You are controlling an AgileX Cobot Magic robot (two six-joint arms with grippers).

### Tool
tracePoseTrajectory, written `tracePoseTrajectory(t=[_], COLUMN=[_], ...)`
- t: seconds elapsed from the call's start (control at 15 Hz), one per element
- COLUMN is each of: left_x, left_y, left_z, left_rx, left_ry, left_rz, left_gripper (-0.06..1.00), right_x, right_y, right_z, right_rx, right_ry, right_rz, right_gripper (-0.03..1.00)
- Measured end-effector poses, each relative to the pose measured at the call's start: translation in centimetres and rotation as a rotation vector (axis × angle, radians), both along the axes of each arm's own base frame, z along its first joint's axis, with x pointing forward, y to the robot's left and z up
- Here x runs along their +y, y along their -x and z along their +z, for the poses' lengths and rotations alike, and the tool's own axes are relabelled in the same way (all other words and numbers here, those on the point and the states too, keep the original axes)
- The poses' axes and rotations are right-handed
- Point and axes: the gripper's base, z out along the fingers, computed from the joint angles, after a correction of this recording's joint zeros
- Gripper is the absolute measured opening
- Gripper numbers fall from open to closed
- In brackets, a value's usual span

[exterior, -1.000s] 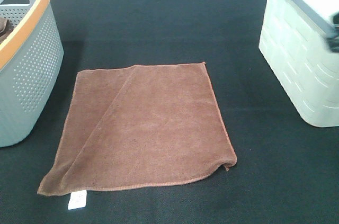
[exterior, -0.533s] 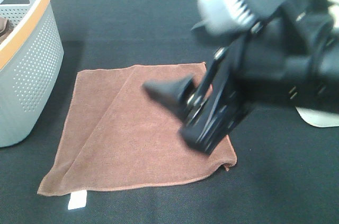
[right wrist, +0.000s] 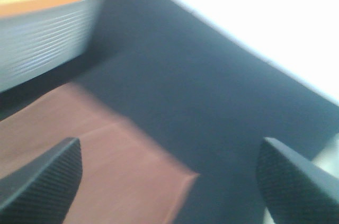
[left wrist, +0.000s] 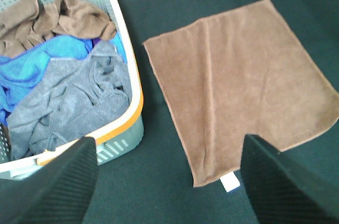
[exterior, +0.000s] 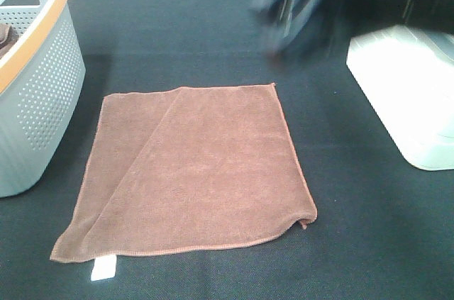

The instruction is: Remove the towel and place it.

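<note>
The reddish-brown towel (exterior: pixel 195 172) lies flat on the black table, with one edge folded over diagonally and its white tag (exterior: pixel 103 267) at the near left corner. It also shows in the left wrist view (left wrist: pixel 238 81) and, blurred, in the right wrist view (right wrist: pixel 79 155). My right gripper (exterior: pixel 291 9) is a dark blur above the table beyond the towel's far right corner; in its wrist view (right wrist: pixel 169 147) the fingers stand wide apart and empty. My left gripper (left wrist: pixel 169 144) is open and empty, high above the towel's left side and the basket.
A grey perforated basket with an orange rim (exterior: pixel 35 66) stands at the left and holds several cloths (left wrist: pixel 63 75). A white lidded box (exterior: pixel 408 94) stands at the right. The table top is black cloth.
The right arm swung in high over the towel half a second ago and has now moved up and away to the far side. The towel has not moved.
</note>
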Motion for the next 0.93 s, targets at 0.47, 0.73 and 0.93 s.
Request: tracePoseTrajectory(t=[0.47,0.73,0.93], left_x=[4.3,5.7,6.4], left_y=[7.5,9.9,11.4], left_z=[2.0,2.2,2.2], left_rx=[-0.230,-0.300,-0.333], left_ry=[0.126,0.171,0.209], left_rz=[0.005,0.005,-0.008], left_gripper=[0.72,0.72,0.72], right_x=[5.0,5.7,4.9], right_y=[4.1,6.0,7.8], right_z=[3.3,3.3,-0.9], right_rx=[0.005,0.147,0.488], right_ry=[-0.222,-0.332,-0.007], right_rz=[0.693,0.885,0.977], right_gripper=[0.77,0.76,0.76])
